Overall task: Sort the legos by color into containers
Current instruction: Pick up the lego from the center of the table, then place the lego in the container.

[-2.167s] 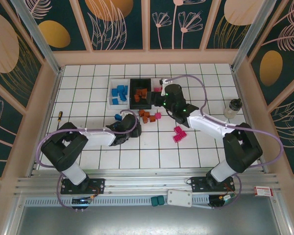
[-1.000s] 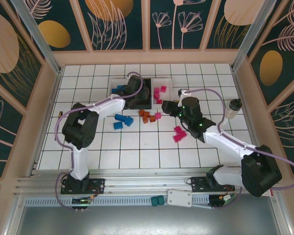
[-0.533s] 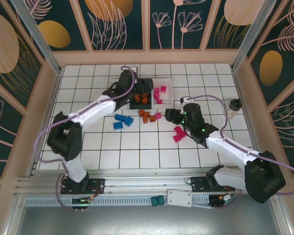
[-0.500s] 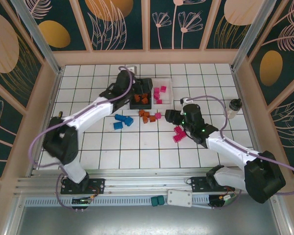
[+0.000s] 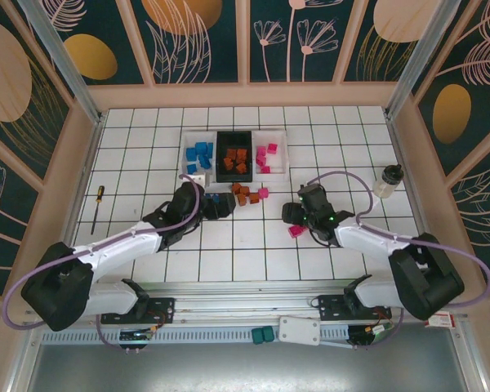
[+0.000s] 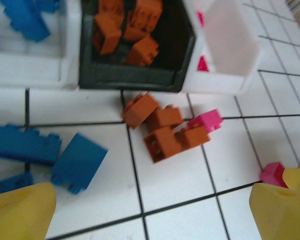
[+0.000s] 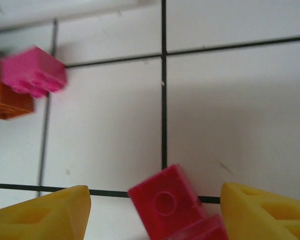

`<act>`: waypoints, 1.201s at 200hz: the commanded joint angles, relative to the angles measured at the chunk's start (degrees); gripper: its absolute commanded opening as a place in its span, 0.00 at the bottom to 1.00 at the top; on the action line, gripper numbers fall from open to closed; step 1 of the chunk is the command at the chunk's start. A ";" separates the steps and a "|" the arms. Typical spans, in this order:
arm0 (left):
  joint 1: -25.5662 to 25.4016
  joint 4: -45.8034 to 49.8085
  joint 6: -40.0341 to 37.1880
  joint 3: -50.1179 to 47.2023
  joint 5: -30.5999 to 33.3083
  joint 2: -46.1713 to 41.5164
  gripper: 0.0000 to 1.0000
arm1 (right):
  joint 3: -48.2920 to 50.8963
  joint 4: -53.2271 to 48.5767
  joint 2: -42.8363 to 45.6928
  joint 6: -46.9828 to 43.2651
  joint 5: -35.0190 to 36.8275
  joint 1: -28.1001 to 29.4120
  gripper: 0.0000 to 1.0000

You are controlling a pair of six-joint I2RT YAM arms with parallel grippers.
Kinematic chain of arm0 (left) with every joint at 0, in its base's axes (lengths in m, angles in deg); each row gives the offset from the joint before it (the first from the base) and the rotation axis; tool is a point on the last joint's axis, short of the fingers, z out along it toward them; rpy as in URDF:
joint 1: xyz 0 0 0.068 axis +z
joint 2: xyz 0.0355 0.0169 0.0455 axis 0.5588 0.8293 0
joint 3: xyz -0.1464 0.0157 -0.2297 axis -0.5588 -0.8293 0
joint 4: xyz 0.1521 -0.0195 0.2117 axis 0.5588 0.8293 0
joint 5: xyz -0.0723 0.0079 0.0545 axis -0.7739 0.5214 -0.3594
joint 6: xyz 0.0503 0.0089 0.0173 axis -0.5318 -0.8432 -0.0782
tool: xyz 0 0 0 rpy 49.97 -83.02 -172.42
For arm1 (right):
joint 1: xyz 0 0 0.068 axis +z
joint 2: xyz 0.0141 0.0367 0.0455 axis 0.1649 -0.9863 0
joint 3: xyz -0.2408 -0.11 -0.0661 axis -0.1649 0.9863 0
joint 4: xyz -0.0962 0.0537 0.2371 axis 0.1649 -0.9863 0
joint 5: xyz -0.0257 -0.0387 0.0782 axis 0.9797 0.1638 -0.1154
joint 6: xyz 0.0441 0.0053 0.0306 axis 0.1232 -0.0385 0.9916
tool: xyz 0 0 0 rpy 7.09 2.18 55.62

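Note:
Three containers stand side by side at the back: a white bin (image 5: pixel 198 155) with blue legos, a black bin (image 5: pixel 235 158) with orange ones, and a white bin (image 5: pixel 268 155) with pink ones. Loose orange legos (image 5: pixel 243 194) (image 6: pixel 165 132) and one pink brick (image 5: pixel 263 193) (image 6: pixel 206 121) lie just in front of them. My left gripper (image 5: pixel 224 206) (image 6: pixel 150 220) hangs open over the tiles beside loose blue bricks (image 6: pixel 77 162). The right gripper (image 5: pixel 296 220) (image 7: pixel 155 215) is open and low, with a magenta brick (image 7: pixel 165 202) (image 5: pixel 296 232) between its fingers, apart from both.
A screwdriver (image 5: pixel 98 208) lies at the left of the table and a small bottle (image 5: pixel 387 181) stands at the right. On the near rail sit two teal blocks (image 5: pixel 262 334) and a flat white box (image 5: pixel 299 330).
My left arm has pulled back from over the bins to the loose bricks, its jaws now wide open. The right gripper has dropped nearer, over the magenta bricks.

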 commanded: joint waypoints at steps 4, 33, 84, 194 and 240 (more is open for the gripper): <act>0.11 -1.74 1.79 -1.33 1.68 -2.32 0.99 | -4.37 -3.73 -4.84 -3.78 1.46 -1.89 0.70; 0.13 -1.19 2.08 -2.24 2.57 -2.57 0.99 | -8.08 -6.59 -9.26 -5.61 0.15 -1.96 0.67; 0.06 -0.91 1.97 -3.19 3.84 -2.62 0.99 | -9.97 -8.83 -13.08 -6.55 -1.25 -1.22 0.60; 0.10 0.19 1.53 -4.31 5.99 -5.09 0.99 | -17.56 -2.60 -6.34 -9.07 -3.53 1.74 0.26; 0.05 0.95 2.69 -5.75 5.03 -5.43 0.99 | -31.22 1.06 -16.50 -9.59 -2.03 -0.12 0.26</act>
